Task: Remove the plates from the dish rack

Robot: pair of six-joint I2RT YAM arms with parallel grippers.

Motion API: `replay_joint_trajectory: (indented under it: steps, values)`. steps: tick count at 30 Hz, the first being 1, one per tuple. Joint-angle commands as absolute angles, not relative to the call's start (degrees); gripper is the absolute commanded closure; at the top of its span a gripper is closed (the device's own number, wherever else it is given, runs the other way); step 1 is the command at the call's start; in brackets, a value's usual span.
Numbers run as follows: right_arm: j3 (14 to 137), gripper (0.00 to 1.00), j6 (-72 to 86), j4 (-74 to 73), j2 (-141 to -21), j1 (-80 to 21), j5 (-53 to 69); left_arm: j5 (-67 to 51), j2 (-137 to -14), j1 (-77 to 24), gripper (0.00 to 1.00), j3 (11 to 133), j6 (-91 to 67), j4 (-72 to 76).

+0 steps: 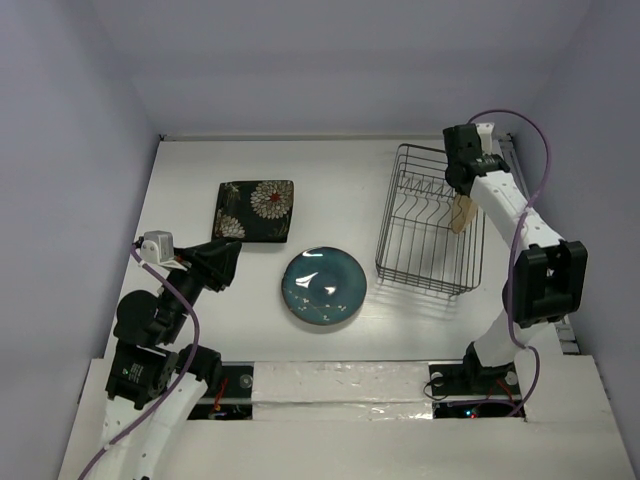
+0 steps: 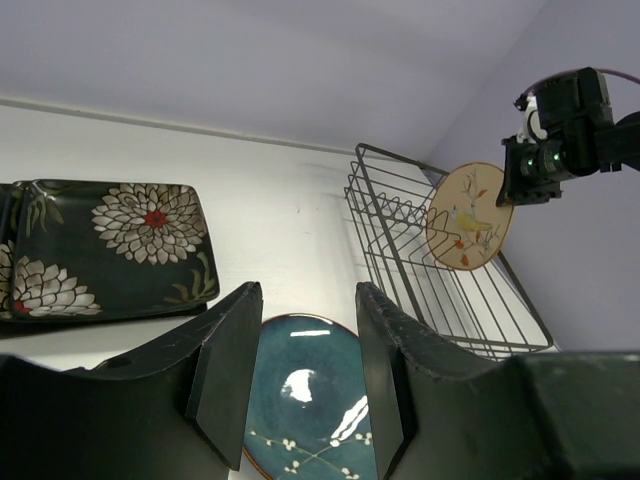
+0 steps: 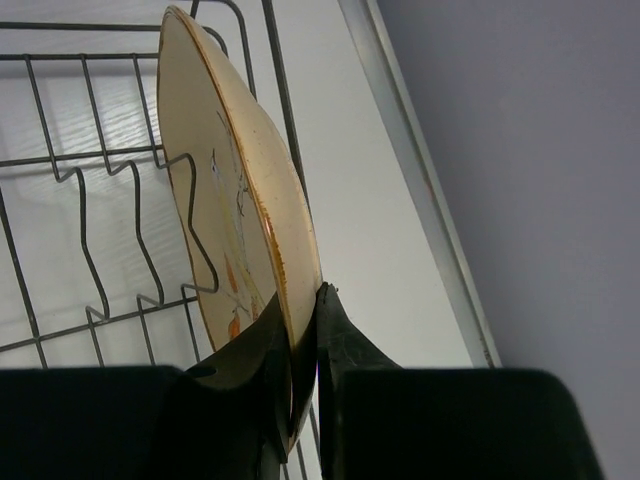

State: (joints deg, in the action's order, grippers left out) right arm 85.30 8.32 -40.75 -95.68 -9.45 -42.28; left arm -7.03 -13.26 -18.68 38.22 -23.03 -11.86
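round teal plate (image 1: 322,286) ×1 | cream plate (image 3: 235,200) ×1, upright in dish rack (image 1: 425,277) ×1 | square flowered stack (image 1: 255,210), count unclear | left gripper (image 2: 307,300) half-open, empty | right gripper (image 3: 303,300) clamped on cream plate's rim

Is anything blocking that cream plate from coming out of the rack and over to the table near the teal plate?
Nothing visible blocks it. The right gripper pinches the cream plate by its rim; only the dish rack dividers and low walls flank it, so lifting first seems wise.
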Motion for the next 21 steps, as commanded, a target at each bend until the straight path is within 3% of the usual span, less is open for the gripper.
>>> replay_joint_trajectory:
  steps: [1,14,17,21]
  values:
    - [92.0,1.00,4.7,-41.1,-90.4,-11.1,-49.8,-6.7,-12.9,-19.5,0.61,38.1,-22.9,-9.7]
    - [99.2,1.00,6.3,-43.7,-81.9,-19.5,-53.4,-6.2,-13.7,-19.5,0.60,38.1,-23.1,-9.8]
    - [98.4,1.00,7.7,-40.8,-75.8,-23.7,-45.9,-6.0,-13.9,-19.5,0.60,38.1,-23.1,-9.8]
    - [86.8,1.00,12.7,-32.6,-66.7,-27.9,-29.9,-5.5,-14.5,-19.5,0.60,38.1,-23.2,-9.9]
